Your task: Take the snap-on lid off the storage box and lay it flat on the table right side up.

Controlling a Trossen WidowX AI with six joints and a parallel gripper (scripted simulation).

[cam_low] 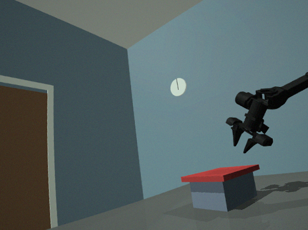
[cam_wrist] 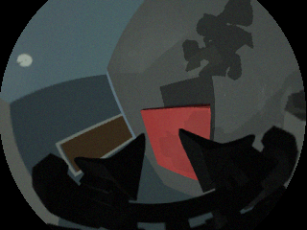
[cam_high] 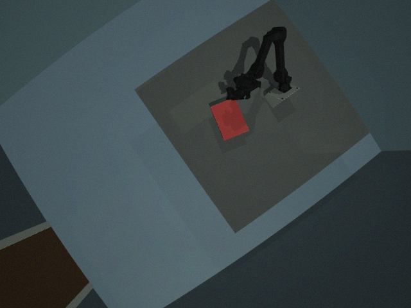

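Counting one red lid (cam_low: 220, 173), one box (cam_low: 222, 194), two fingers (cam_low: 236, 134) apart.

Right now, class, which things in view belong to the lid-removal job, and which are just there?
Job:
lid, red, on the box
box
pincer, open, empty, above the lid
table

Just there:
clock on the wall
door

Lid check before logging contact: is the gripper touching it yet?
No, the gripper hangs open above the red lid, apart from it.
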